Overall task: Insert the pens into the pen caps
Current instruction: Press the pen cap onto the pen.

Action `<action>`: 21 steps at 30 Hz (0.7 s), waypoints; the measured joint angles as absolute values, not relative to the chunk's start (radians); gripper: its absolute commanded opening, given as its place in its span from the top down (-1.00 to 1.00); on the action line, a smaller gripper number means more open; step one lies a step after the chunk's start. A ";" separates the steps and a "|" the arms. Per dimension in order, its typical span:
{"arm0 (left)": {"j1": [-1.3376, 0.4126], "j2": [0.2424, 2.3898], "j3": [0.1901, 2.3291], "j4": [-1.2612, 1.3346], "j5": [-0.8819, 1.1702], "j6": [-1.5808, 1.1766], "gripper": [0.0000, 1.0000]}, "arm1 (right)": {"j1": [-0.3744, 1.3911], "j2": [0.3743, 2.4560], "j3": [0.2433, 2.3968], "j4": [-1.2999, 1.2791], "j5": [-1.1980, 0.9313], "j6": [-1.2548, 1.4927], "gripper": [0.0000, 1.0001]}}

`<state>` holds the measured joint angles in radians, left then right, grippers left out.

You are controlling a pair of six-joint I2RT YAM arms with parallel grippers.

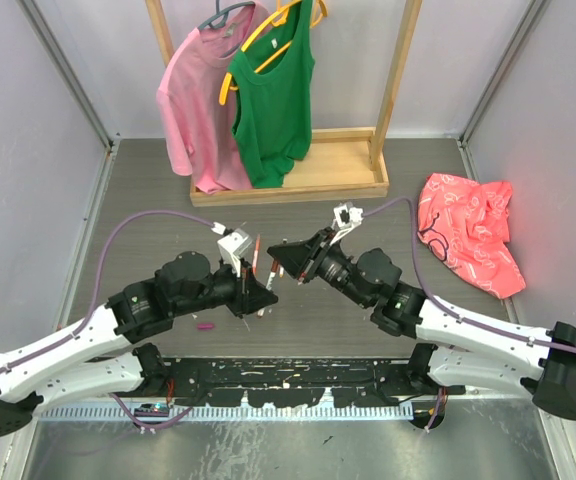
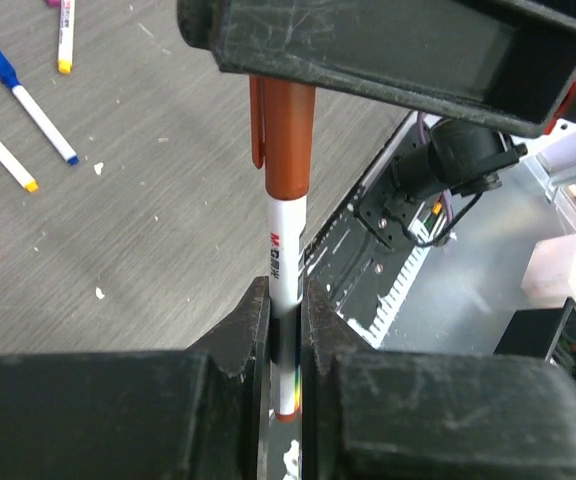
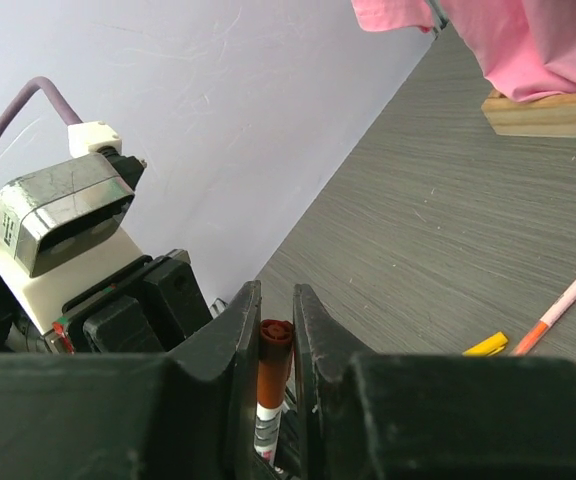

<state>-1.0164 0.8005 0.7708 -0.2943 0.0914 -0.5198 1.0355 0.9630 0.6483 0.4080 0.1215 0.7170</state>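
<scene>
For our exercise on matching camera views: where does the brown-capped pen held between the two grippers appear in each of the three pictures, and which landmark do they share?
Top external: brown-capped pen mid-frame, where the two arms meet.
Left wrist: centre, upright, barrel clamped in the left gripper.
Right wrist: bottom centre, cap end-on in the right gripper.
Shared landmark: the grey table.

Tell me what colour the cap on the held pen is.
The cap is brown, clearest in the left wrist view.
</scene>
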 measured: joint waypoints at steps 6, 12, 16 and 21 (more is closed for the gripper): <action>-1.031 0.836 0.819 -0.380 0.102 -0.513 1.00 | 1.111 0.968 0.594 0.474 0.234 0.733 1.00; -1.045 0.836 0.851 -0.461 0.122 -0.499 1.00 | 1.197 0.963 0.550 0.526 0.350 0.764 1.00; -1.047 0.836 0.858 -0.511 0.135 -0.496 1.00 | 1.257 0.997 0.540 0.558 0.432 0.777 1.00; -1.053 0.835 0.864 -0.601 0.156 -0.496 1.00 | 1.367 1.064 0.531 0.613 0.580 0.813 1.00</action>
